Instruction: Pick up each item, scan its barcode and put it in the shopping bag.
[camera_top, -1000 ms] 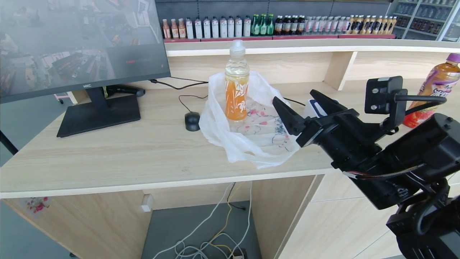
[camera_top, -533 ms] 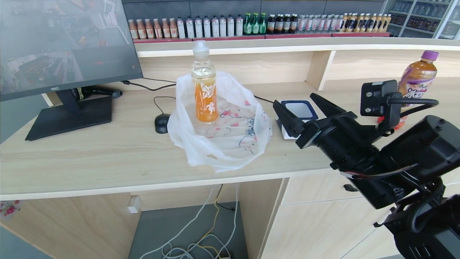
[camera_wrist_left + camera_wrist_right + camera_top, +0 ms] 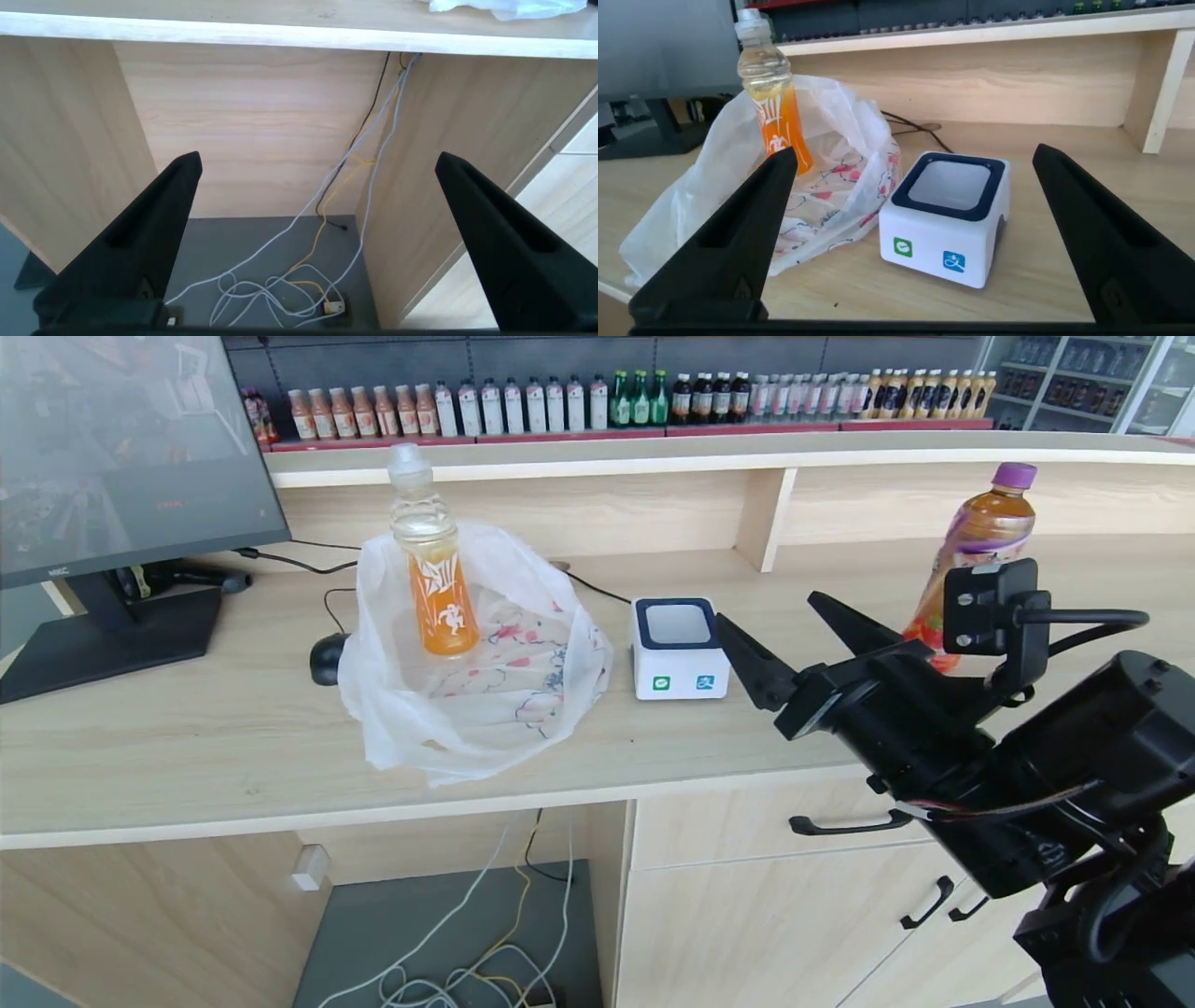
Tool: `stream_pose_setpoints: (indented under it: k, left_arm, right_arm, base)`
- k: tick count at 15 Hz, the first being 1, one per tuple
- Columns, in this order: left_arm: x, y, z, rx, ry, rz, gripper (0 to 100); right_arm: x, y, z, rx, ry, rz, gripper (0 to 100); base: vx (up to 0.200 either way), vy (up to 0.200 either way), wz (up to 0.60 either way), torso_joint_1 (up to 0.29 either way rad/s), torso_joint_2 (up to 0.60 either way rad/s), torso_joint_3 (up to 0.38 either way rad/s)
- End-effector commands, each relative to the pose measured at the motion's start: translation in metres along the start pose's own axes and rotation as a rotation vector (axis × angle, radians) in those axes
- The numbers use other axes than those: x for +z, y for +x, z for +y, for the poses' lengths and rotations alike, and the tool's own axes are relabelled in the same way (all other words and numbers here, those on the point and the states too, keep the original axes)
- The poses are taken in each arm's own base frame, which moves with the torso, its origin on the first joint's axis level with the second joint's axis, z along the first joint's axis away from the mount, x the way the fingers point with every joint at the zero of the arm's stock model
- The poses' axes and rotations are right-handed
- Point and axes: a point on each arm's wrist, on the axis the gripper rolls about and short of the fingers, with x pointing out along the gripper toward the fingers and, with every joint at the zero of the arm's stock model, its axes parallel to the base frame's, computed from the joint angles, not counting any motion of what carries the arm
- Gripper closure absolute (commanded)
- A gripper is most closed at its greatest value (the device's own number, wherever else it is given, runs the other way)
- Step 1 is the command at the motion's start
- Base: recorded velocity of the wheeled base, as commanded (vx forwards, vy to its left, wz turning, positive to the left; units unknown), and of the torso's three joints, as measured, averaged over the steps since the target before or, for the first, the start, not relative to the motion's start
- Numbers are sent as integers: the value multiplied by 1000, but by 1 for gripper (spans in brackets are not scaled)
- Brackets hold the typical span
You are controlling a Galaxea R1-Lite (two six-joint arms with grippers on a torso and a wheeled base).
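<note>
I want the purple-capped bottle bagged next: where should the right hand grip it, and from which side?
Probably mid-body on the purple-capped bottle, coming in level from the robot's side. It stands upright and is round, so the open right hand can close across its width. Its base is hidden.

Wooden counter (image 3: 187,737): monitor (image 3: 112,439), mouse (image 3: 327,659), shopping bag (image 3: 485,714), scanner (image 3: 679,653), brown bottle (image 3: 980,537).

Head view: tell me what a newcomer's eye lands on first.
The orange drink bottle standing in the white shopping bag on the counter stands out. To its right, the open right gripper hangs beside the white scanner, with a purple-capped bottle behind it.
</note>
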Motion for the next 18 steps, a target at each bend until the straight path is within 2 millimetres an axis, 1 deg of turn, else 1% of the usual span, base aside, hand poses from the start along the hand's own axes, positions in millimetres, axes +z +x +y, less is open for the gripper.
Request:
stream_pose_setpoints:
  k: [1, 9, 18]
  left_arm:
    - [0, 0, 0, 1, 0, -1, 0]
    - [0, 0, 0, 1, -6, -1, 0]
    - [0, 0, 0, 1, -6, -1, 0]
  right_arm:
    - [2, -1, 0, -4, 1, -7, 0]
    - [1, -6, -1, -6, -1, 10, 0]
    - [1, -4, -1, -9, -21, 6, 0]
  base:
    - [0, -200, 0, -2, 7, 12]
    - [0, -200, 0, 2, 3, 1]
    - [0, -200, 0, 2, 0, 2]
